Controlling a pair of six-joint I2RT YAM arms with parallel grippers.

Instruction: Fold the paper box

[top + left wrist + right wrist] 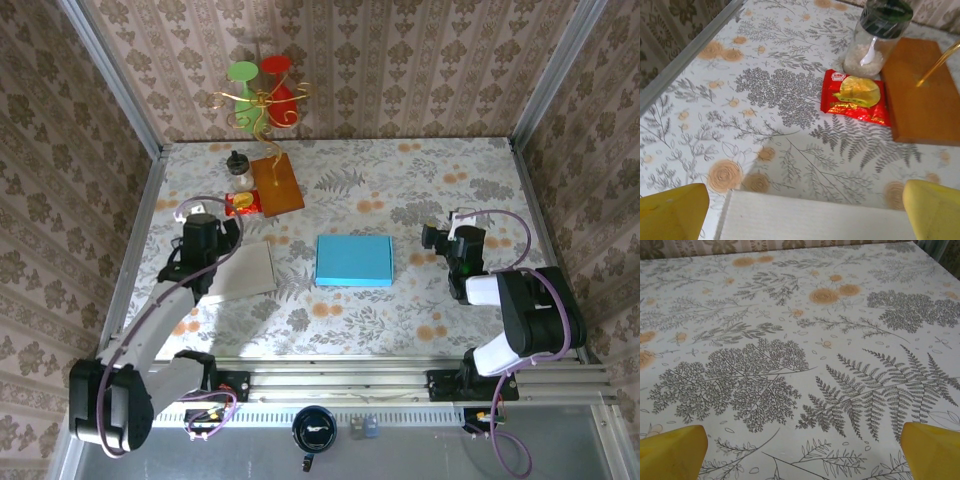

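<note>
The paper box [353, 260] is a flat, light-blue rectangle lying closed in the middle of the table. My left gripper [213, 232] hovers left of it, over the far edge of a pale grey sheet [246, 268]. In the left wrist view that gripper [805, 212] is open, its yellow fingertips [672, 212] wide apart with only the sheet [810, 220] below them. My right gripper [436, 240] is to the right of the box, apart from it. It is open too [802, 452], with bare tablecloth between its fingertips [930, 450].
A red snack packet [855, 97], a glass jar [875, 37] and a wooden base [922, 90] carrying a wire stand with cups [262, 95] are at the far left. The table has patterned walls on three sides and a metal rail [340, 380] at the near edge.
</note>
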